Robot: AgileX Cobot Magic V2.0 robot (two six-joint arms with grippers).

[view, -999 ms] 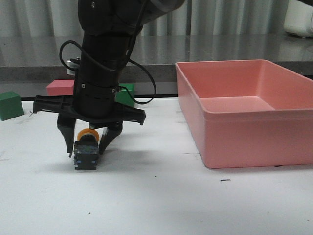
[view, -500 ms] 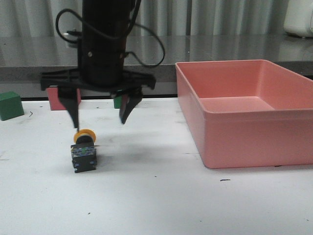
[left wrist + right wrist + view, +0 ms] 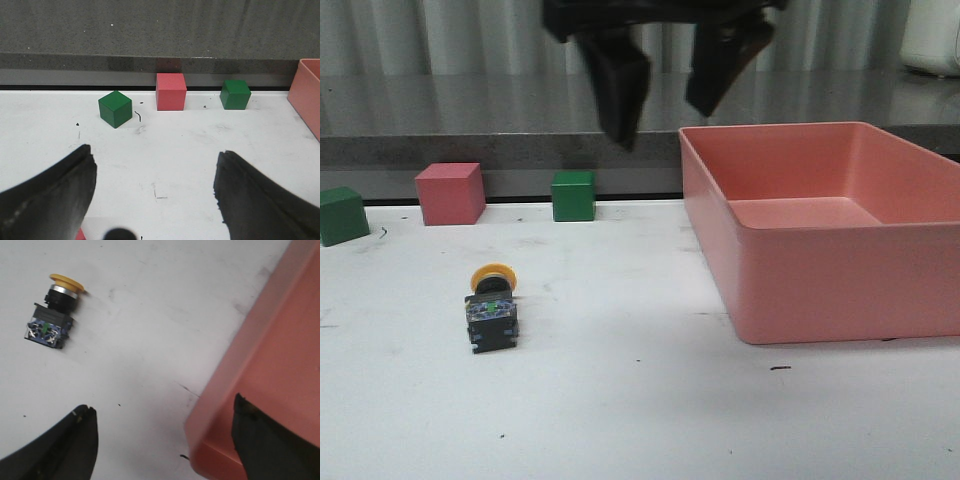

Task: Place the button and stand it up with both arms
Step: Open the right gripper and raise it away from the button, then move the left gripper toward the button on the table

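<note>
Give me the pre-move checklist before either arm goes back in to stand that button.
1. Button standing: not ok. The button lies on its side on the table, cap toward the back.
2. Button free of grippers: ok. Nothing touches it.
3. Right gripper ready: ok. It is open, empty and high above the table.
4. Left gripper ready: ok. It is open and empty.
5. Room around the button: ok. The pink bin and the nearest green cube sit well apart from it.
6. Left gripper lined up on the button: cannot tell. The left wrist view does not show the button.
</note>
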